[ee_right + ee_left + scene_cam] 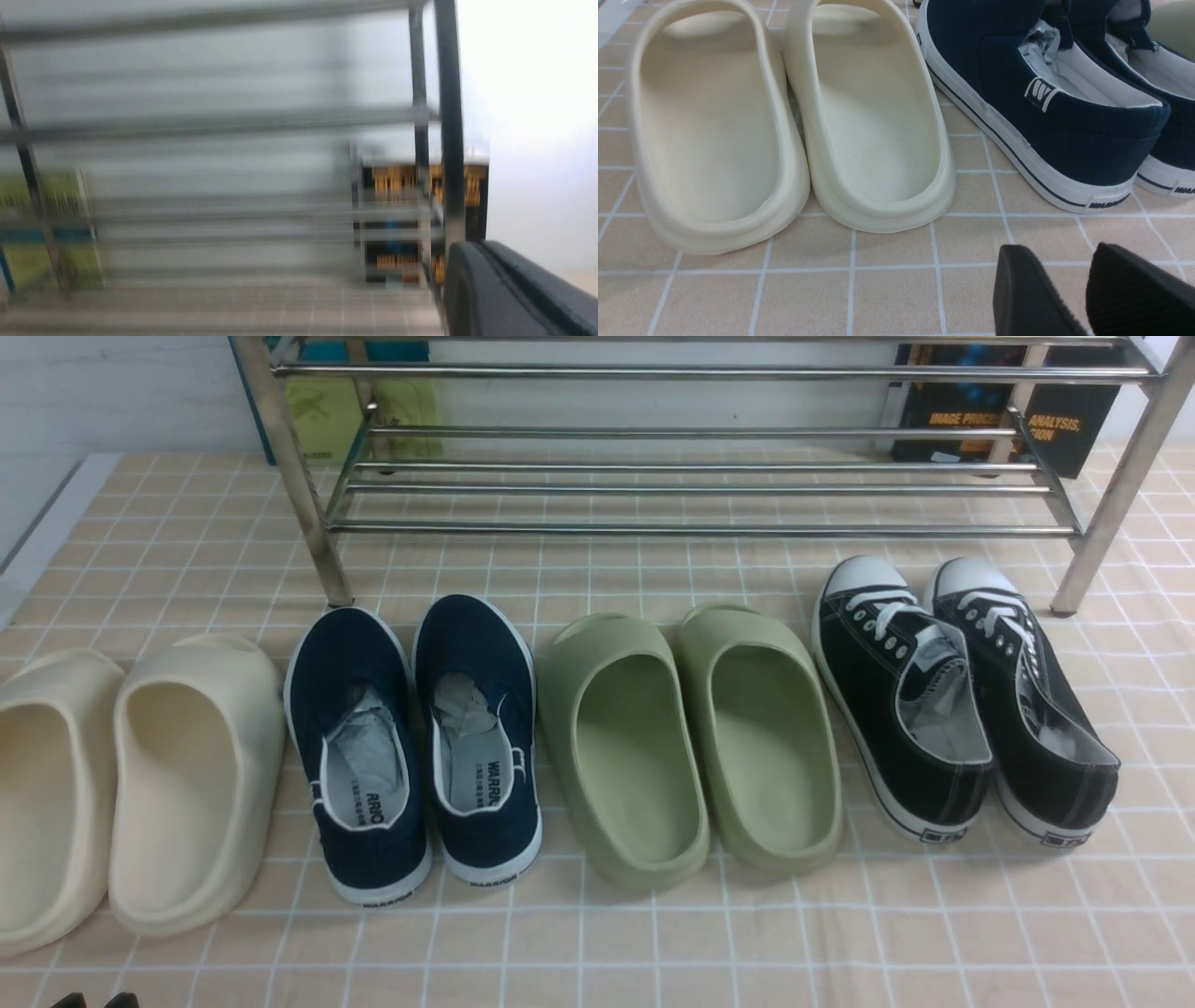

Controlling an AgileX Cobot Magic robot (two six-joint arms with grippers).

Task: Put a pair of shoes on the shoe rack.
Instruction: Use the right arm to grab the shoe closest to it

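Position of the task items: the pair of shoes (971,709), black low-top sneakers with white laces and white toe caps, stood on the checked cloth (597,943) toward its right edge. Heels faced the near edge and toes faced the shoe rack (700,529). The two sneakers touched along their inner sides. Their toe caps lay just in front of the lowest front rail, beside the right front leg of the rack. Neither sneaker rested on a rail.

Row layout, from the left edge of the cloth to the right: cream slippers (196,775), navy slip-on shoes (467,653), green slippers (747,728), then the sneakers. The rack stood toward the far edge of the cloth, with its left front leg just behind the navy pair.

Left gripper (1059,254): the two black fingers stood apart, with bare cloth visible between them and nothing held. The gripper hung low at the near left corner, close to the heels of the cream slippers and the navy pair. The sneakers were well apart from it, at the opposite end of the row, with three other pairs between.

Right gripper (476,252): the fingers were pressed together and gripped nothing. Its wrist view, heavily blurred, faced the rack rails and an upright. The position of the sneakers relative to this gripper could not be determined
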